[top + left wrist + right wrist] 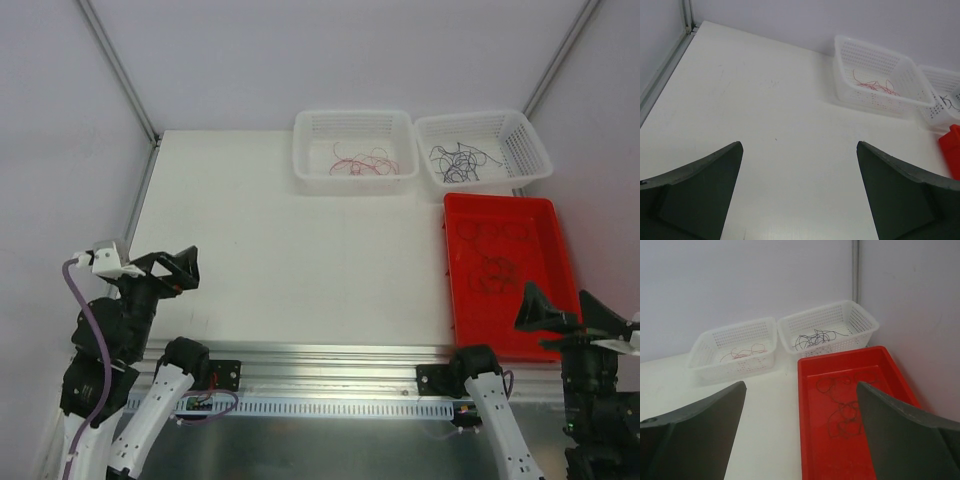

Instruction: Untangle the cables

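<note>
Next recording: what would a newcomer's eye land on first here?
The bright red tray at the right of the table, dark cables tangled in it. At the far edge stand two white mesh baskets: the left basket holds red cables, the right basket black cables. The left gripper and right gripper are open and empty.

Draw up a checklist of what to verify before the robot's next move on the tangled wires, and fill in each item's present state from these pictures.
1. Right gripper open and empty: ok.
2. Left gripper open and empty: ok.
3. Tangled wires lie inside the red tray, in the right wrist's view: ok.
4. Which strand crosses over which: cannot tell, too thin.
5. Red wires alone in the white basket, dark wires alone in the corner basket: ok.
6. Right gripper down at the tangle: not ok, it hangs above the tray's near end.
</note>
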`<action>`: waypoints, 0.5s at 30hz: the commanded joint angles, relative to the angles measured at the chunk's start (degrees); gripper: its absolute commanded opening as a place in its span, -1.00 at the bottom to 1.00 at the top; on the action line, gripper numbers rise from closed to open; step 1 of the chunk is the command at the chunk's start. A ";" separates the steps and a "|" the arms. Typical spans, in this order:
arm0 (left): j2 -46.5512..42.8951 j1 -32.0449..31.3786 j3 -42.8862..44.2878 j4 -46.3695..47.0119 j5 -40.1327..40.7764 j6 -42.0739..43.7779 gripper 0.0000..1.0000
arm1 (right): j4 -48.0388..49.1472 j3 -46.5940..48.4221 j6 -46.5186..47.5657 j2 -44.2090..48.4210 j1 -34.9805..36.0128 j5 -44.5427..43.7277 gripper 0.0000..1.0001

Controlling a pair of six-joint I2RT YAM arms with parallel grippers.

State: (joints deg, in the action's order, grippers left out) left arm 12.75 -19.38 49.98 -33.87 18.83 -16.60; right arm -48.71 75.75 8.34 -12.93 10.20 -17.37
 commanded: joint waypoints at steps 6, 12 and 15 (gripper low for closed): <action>-10.02 0.48 -4.44 -5.24 0.59 -1.15 0.98 | -5.26 -10.26 4.58 15.55 -0.09 -1.00 0.93; -20.56 0.48 -9.71 -5.42 2.87 -1.94 0.98 | -4.64 -16.41 5.55 21.19 -0.09 -0.74 0.93; -21.72 0.48 -10.60 -6.73 4.11 -3.26 0.98 | -5.60 -16.86 5.55 21.01 -0.18 -0.91 0.93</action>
State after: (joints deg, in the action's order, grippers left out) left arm 0.12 -19.38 40.34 -39.81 20.38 -18.11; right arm -54.54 58.46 12.29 -0.30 10.20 -17.63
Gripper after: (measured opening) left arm 0.992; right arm 0.969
